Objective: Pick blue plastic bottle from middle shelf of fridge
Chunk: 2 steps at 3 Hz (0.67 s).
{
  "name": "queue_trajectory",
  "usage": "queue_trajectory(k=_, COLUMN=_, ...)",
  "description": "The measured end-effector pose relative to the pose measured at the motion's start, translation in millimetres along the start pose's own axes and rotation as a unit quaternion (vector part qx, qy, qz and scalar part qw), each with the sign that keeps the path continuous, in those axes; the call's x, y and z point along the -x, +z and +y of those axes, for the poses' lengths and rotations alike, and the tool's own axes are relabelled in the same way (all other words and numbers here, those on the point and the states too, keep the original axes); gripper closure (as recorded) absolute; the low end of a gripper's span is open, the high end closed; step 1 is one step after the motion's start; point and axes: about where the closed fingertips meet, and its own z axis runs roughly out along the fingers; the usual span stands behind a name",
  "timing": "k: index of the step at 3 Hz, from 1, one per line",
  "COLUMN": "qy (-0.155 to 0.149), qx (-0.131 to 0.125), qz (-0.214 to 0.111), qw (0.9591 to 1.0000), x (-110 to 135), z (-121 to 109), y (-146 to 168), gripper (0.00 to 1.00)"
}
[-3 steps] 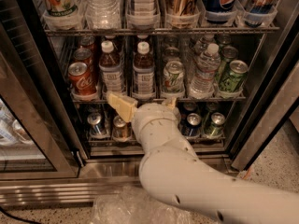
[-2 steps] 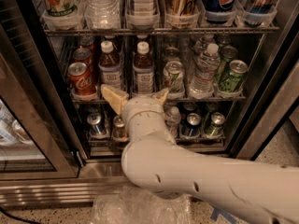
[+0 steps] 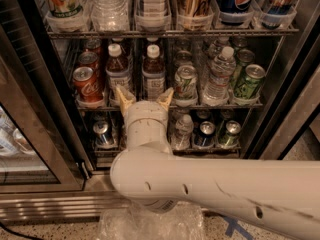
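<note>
Since a second before, the arm had moved toward the fridge (image 3: 299,96). At the middle shelf (image 3: 225,105) rail, the gripper (image 3: 145,99) stood spread wide, empty, facing the blue plastic bottle (image 3: 153,76); approach underway, next likely reaching forward, then closing.

The gripper (image 3: 145,98) has been turned from a leftward slant to face the middle shelf (image 3: 220,105) squarely, at its front rail; both fingers (image 3: 124,98) are now shown, spread apart; the arm (image 3: 210,184) has been swung higher, nearly level across the frame.
</note>
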Motion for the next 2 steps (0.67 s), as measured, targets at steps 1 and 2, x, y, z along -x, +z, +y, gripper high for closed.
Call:
queue_trajectory(k=1, qy=0.005, qx=-0.03, qz=-0.009, qw=0.9995, x=-0.7, z=-11.7, y=-11.8, gripper=0.2)
queue_trajectory(k=2, qy=0.012, qx=-0.033, qz=-0.011, qw=0.9993, x=-5.0, z=-10.4, y=-12.6, gripper=0.21)
